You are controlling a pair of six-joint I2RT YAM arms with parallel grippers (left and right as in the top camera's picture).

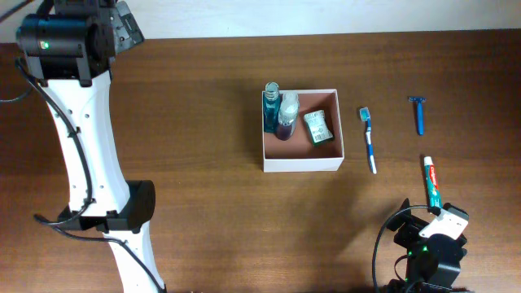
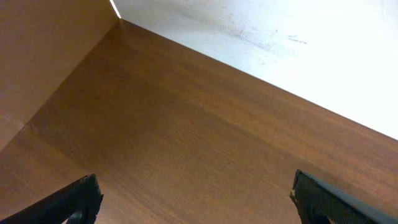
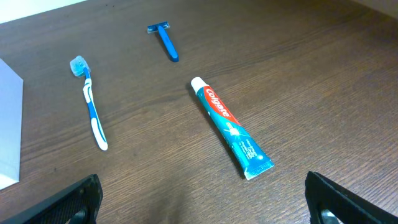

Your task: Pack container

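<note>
The container [image 3: 9, 124] is seen whole from overhead, left of the right gripper [image 3: 202, 202], spread wide and empty near the toothpaste [image 3: 230, 127]. The left gripper [image 2: 196, 202], equally wide and empty, is stretched far from it.

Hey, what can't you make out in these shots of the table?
Overhead: print on the small packet inside the container is too small to read.
Right wrist: container cut off by the left edge; its inside is out of frame.
Left wrist: only bare table and wall show.
</note>
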